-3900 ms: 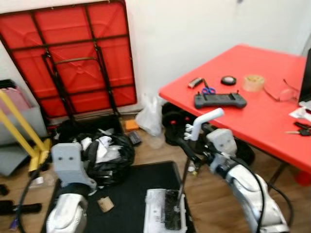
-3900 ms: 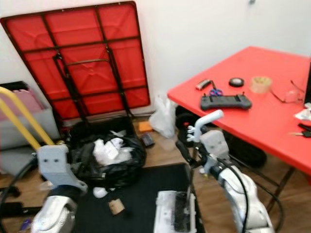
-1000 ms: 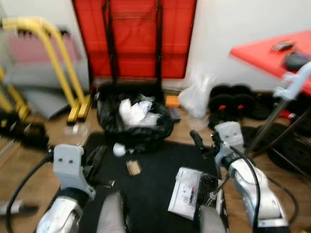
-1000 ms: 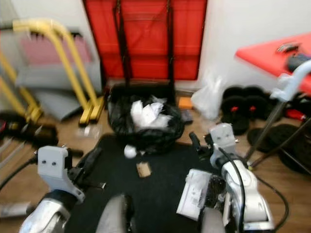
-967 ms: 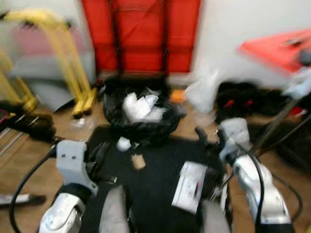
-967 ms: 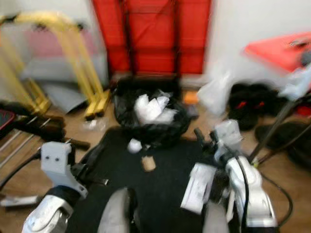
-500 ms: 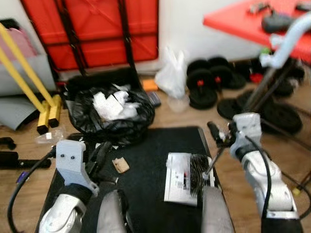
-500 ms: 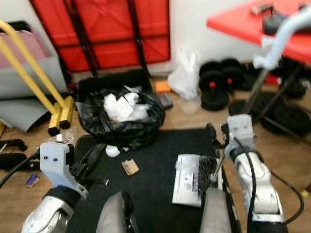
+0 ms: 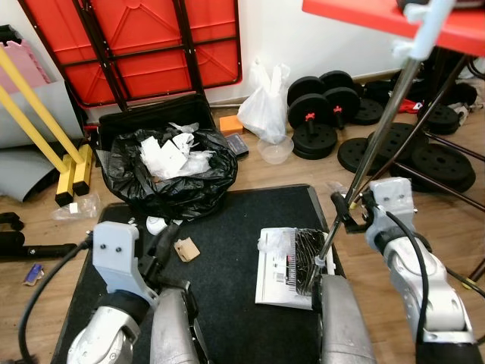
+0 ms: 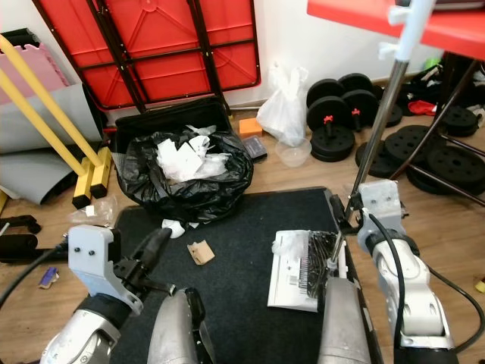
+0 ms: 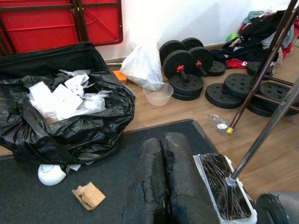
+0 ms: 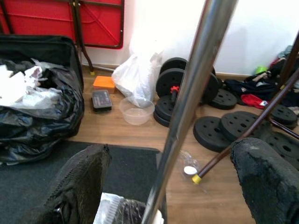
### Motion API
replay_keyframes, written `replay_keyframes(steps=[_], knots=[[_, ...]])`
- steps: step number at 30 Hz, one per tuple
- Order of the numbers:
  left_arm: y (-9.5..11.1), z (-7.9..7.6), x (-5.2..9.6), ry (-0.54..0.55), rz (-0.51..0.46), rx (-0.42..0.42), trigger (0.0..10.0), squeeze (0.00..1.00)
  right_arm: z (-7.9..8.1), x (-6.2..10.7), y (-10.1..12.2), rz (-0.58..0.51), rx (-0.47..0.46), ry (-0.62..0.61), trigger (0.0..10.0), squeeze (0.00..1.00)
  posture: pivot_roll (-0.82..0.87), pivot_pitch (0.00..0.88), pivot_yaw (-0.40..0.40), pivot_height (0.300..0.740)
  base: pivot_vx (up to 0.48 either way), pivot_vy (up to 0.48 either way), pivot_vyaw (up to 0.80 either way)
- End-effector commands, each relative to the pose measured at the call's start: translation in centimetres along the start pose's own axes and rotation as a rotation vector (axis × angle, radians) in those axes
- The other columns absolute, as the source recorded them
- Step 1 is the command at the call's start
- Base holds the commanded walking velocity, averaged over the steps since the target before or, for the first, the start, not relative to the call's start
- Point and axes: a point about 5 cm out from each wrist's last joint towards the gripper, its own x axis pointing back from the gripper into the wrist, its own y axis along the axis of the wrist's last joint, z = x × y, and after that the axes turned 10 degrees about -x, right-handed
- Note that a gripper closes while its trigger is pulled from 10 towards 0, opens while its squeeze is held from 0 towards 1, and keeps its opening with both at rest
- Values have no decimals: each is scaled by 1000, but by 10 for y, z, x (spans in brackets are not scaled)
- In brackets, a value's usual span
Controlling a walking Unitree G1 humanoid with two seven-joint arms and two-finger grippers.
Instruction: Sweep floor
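Steadier, lower view; right hand (image 10: pixel 345 220) spread wide around shiny metal broom pole (image 10: pixel 375 129), black bristles (image 10: pixel 320 254) on mat (image 10: pixel 242 220).

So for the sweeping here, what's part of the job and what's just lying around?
Job:
- broom, pole between the open fingers of the right gripper
- dustpan on the black mat
- cardboard scrap and white cap on the mat
- black rubbish bag

Lying about:
- weight plates
- white plastic bag
- folded red table
- clear bowl
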Motion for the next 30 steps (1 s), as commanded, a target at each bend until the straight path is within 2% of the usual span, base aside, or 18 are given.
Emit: replay_keyframes(steps=[1, 10, 11, 12, 13, 15, 16, 20, 27, 30], knots=[[1, -2, 2, -72, -3, -3, 10000, 0, -6, -1, -4, 29, -6, -33, 10000, 0, -67, 99, 54, 447, 0, 0, 0], [2, -2, 3, -75, -1, -1, 10000, 0, -10, -2, -2, 23, -37, -58, 10000, 0, -66, 101, 56, 427, 0, 0, 0], [3, -3, 4, -76, -1, -2, 10000, 0, -13, -14, 2, 38, -58, -75, 10000, 0, -55, 113, 44, 427, 0, 0, 0], [3, -3, 4, -76, -1, -2, 10000, 0, -13, -14, 2, 38, -58, -75, 10000, 0, -55, 113, 44, 427, 0, 0, 0], [4, -5, 5, -77, -1, -3, 10000, 0, -16, -24, 6, 45, -73, -82, 10000, 0, -50, 118, 40, 427, 0, 0, 0], [4, -5, 5, -77, -1, -3, 10000, 0, -16, -24, 6, 45, -73, -82, 10000, 0, -50, 118, 40, 427, 0, 0, 0], [5, -6, 7, -76, -2, -5, 10000, 0, -19, -32, 10, 50, -82, -91, 10000, 0, -45, 127, 38, 427, 0, 0, 0], [8, -7, 10, -76, -1, -6, 10000, 0, -23, -43, 19, 46, -116, -96, 10000, 0, -35, 144, 34, 427, 0, 0, 0], [12, -10, 17, -78, 4, -4, 10000, 0, -18, -51, 32, 25, -182, -55, 10000, 0, -21, 175, 32, 427, 0, 0, 0], [13, -11, 20, -80, 8, -2, 10000, 0, -9, -54, 37, 27, -199, -5, 10000, 0, -17, 185, 31, 427, 0, 0, 0]])
